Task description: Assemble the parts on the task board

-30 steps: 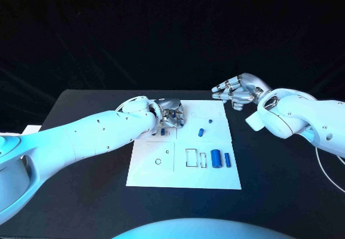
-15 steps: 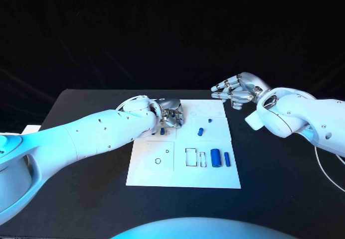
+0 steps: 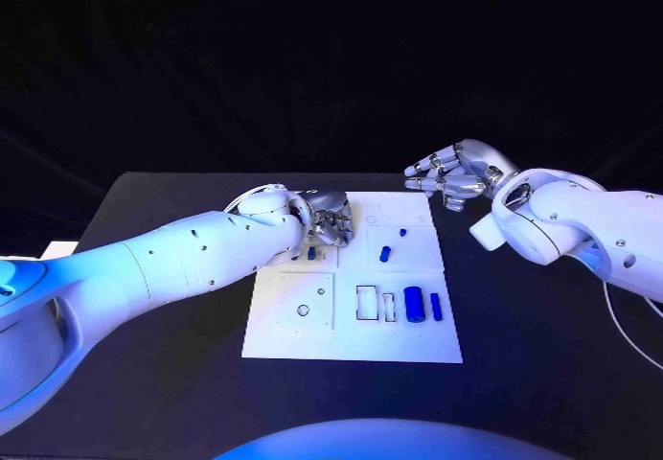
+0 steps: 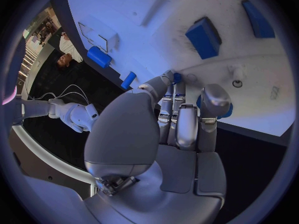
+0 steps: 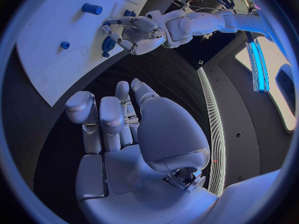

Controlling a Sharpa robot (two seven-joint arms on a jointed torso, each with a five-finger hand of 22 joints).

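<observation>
The white task board (image 3: 353,337) lies mid-table. My left hand (image 3: 326,219) hovers low over its far left corner, fingers curled down around a round blue part (image 5: 109,44), with a larger one peeking out behind the fingers (image 4: 225,110). My right hand (image 3: 453,172) floats above the table just past the board's far right corner, fingers apart and holding nothing. Loose blue parts lie on the board: a small peg (image 3: 402,231), a short piece (image 3: 385,254), a thick cylinder (image 3: 413,304) and a thin bar (image 3: 437,306).
The board has a rectangular outlined slot (image 3: 368,302) and an oval hole (image 3: 303,310) in its near half. Another blue piece (image 3: 311,253) lies just below my left hand. Black table (image 3: 166,364) surrounds the board on all sides.
Both hands have hardly moved. The right hand has stayed in place.
</observation>
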